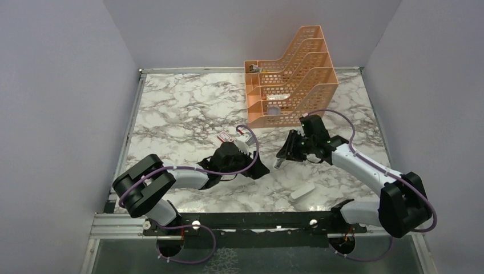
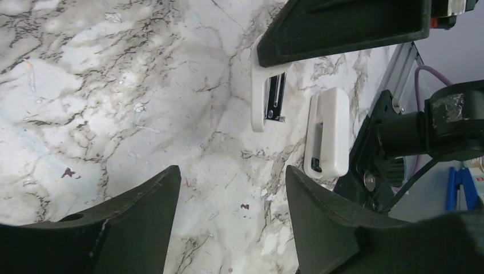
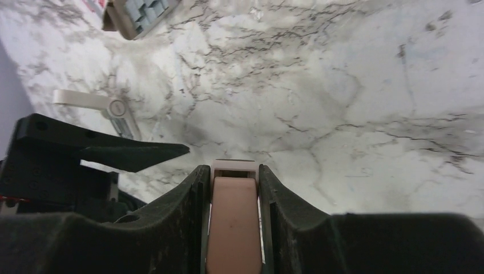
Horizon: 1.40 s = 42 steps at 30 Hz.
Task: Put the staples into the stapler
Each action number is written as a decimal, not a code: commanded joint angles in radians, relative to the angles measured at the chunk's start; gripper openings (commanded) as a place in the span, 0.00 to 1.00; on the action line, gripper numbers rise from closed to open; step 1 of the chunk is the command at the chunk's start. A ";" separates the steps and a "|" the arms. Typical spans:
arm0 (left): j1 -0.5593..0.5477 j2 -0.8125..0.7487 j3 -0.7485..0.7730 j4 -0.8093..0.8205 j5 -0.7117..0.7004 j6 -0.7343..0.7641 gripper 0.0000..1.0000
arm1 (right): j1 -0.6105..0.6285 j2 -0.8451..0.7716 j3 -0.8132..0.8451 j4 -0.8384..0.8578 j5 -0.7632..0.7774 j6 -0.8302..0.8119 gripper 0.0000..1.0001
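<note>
My right gripper (image 1: 283, 153) is shut on the stapler (image 3: 233, 228), a white body with a pink top, and holds it low over the marble table. The stapler's white underside with a dark slot shows in the left wrist view (image 2: 267, 103). My left gripper (image 1: 258, 169) is open and empty just left of the stapler, with bare marble between its fingers (image 2: 165, 188). The grey tray of staples (image 3: 140, 11) lies at the far left in the right wrist view, beside the red box (image 1: 224, 137).
An orange file organizer (image 1: 291, 85) stands at the back of the table. A loose white plastic piece (image 1: 302, 192) lies near the front rail and also shows in the left wrist view (image 2: 326, 134). A white lever with a metal end (image 3: 97, 104) lies left of the stapler.
</note>
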 commanded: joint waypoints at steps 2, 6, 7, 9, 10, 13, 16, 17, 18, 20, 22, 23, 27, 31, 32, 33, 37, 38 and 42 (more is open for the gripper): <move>-0.006 -0.035 0.004 0.017 -0.082 0.041 0.71 | -0.004 0.100 0.153 -0.336 0.160 -0.208 0.38; -0.006 -0.028 0.022 0.009 -0.064 0.063 0.72 | -0.005 0.141 0.198 -0.402 0.234 -0.223 0.39; -0.006 -0.026 0.026 0.007 -0.057 0.068 0.72 | -0.005 0.150 0.209 -0.413 0.253 -0.223 0.39; -0.006 -0.023 0.029 0.003 -0.047 0.078 0.72 | -0.005 0.172 0.231 -0.433 0.295 -0.223 0.39; -0.006 -0.020 0.031 0.001 -0.042 0.084 0.72 | -0.006 0.183 0.239 -0.441 0.314 -0.223 0.40; -0.006 -0.009 0.049 -0.014 -0.010 0.108 0.72 | -0.007 0.219 0.251 -0.446 0.340 -0.223 0.40; -0.005 -0.010 0.063 -0.030 0.016 0.122 0.72 | -0.012 0.256 0.261 -0.439 0.357 -0.233 0.40; -0.006 -0.012 0.066 -0.036 0.023 0.128 0.72 | -0.015 0.269 0.267 -0.441 0.362 -0.238 0.40; -0.006 -0.015 0.069 -0.040 0.030 0.136 0.72 | -0.016 0.282 0.274 -0.441 0.366 -0.244 0.41; -0.006 -0.022 0.072 -0.052 0.039 0.153 0.72 | -0.019 0.307 0.289 -0.443 0.367 -0.254 0.41; -0.006 -0.032 0.075 -0.068 0.037 0.173 0.72 | -0.021 0.325 0.298 -0.441 0.369 -0.261 0.42; -0.006 -0.038 0.078 -0.078 0.034 0.183 0.72 | -0.023 0.329 0.298 -0.439 0.370 -0.261 0.42; -0.006 -0.061 0.078 -0.113 0.007 0.215 0.73 | -0.029 0.339 0.297 -0.427 0.362 -0.261 0.43; -0.005 -0.076 0.072 -0.134 -0.010 0.229 0.73 | -0.031 0.346 0.293 -0.416 0.359 -0.263 0.43; -0.006 -0.078 0.071 -0.137 -0.011 0.229 0.73 | -0.031 0.346 0.291 -0.415 0.360 -0.261 0.43; -0.006 -0.079 0.070 -0.138 -0.013 0.229 0.73 | -0.031 0.344 0.290 -0.414 0.360 -0.260 0.43; -0.006 -0.082 0.071 -0.142 -0.017 0.232 0.73 | -0.031 0.335 0.283 -0.410 0.362 -0.255 0.43; -0.006 -0.082 0.071 -0.143 -0.020 0.234 0.73 | -0.031 0.332 0.284 -0.412 0.363 -0.254 0.43; -0.006 -0.083 0.071 -0.148 -0.028 0.237 0.73 | -0.031 0.318 0.280 -0.413 0.370 -0.246 0.45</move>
